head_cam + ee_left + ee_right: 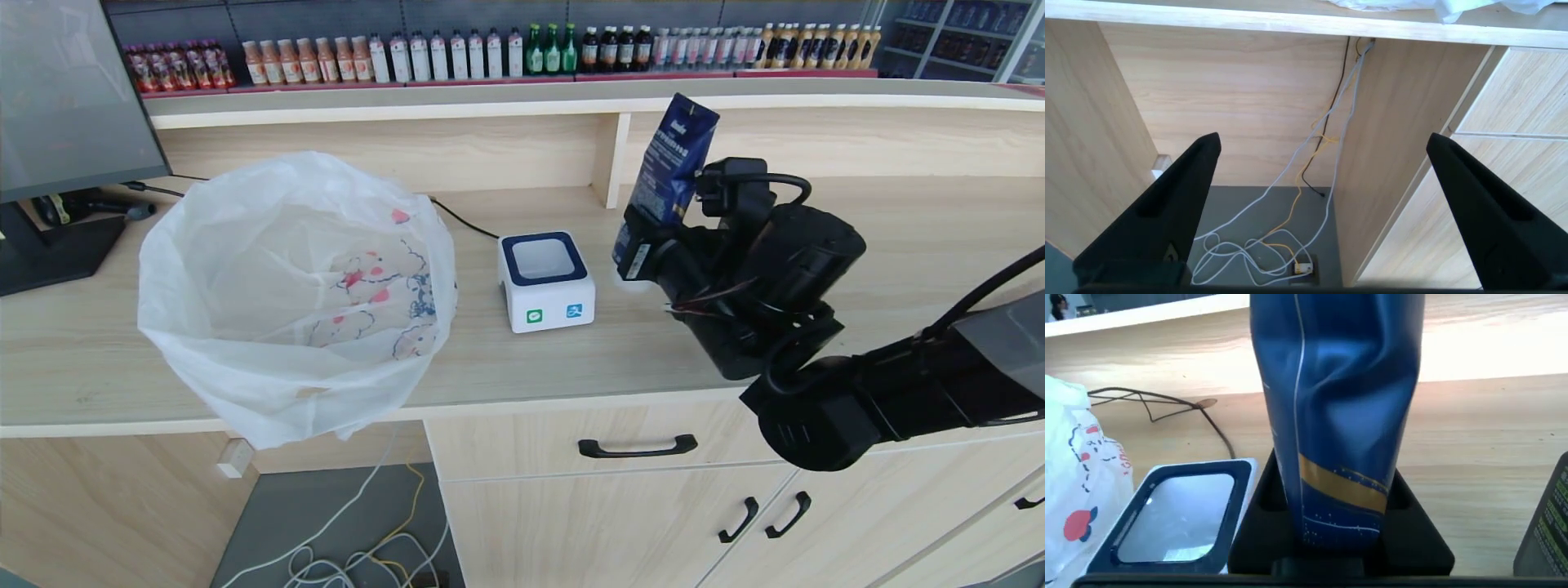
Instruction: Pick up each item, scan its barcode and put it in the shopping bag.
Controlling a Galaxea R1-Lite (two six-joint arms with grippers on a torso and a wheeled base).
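We see the white scanner (545, 280) standing on the counter (82, 351) between the blue pouch (671, 163) and the shopping bag (294, 294), so it blocks the low way across. Above it the way is open, and the bag's mouth is wide open on top.

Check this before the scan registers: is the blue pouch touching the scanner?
Apart. The head view shows a strip of bare counter between the raised blue pouch and the scanner.
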